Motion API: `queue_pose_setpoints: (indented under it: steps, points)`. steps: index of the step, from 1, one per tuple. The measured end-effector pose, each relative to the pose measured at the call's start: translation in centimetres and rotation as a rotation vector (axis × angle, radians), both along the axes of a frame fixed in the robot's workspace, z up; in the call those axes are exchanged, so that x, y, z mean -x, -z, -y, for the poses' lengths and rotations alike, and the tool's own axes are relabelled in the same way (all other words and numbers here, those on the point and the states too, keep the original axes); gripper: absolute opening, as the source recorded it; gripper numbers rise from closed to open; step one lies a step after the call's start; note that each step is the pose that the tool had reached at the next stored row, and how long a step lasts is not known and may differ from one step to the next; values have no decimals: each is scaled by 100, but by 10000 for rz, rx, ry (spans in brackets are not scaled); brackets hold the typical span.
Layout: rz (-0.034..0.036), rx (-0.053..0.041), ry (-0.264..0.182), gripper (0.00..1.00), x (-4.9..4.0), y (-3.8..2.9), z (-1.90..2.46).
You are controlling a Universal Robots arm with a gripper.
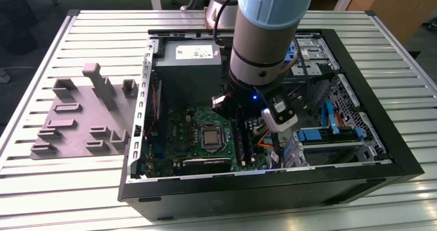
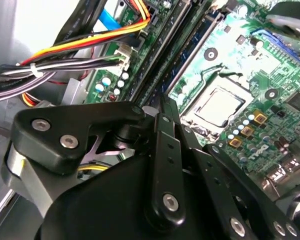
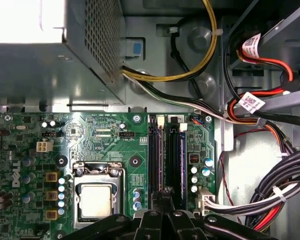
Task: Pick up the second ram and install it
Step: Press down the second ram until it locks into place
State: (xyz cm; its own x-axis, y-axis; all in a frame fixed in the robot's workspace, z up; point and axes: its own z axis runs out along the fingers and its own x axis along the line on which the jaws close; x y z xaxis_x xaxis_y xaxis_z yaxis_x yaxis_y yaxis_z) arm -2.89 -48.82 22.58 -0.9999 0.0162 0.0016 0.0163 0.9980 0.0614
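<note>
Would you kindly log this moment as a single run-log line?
hand: above the motherboard memory slots | second ram: in a slot beside the CPU socket | fixture tray: outside case

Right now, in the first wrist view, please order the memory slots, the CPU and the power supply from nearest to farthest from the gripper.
Measured from the gripper:
1. Memory slots: directly ahead of it, on the board.
2. CPU: on the board too, off to one side of the slots.
3. Power supply: the metal box beyond the board's edge.
</note>
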Motion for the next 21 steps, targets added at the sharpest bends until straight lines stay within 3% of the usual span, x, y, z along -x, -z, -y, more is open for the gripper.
queue_pose_setpoints:
  steps: [8, 11, 14, 18, 21]
  points:
    - [-9, 16, 0, 11, 1, 113, 2]
    - [-42, 47, 0, 11, -1, 117, -2]
    - [-18, -28, 1, 11, -1, 44, -5]
    - [-25, -1, 0, 11, 0, -121, 0]
    - [-24, -4, 0, 11, 0, -127, 0]
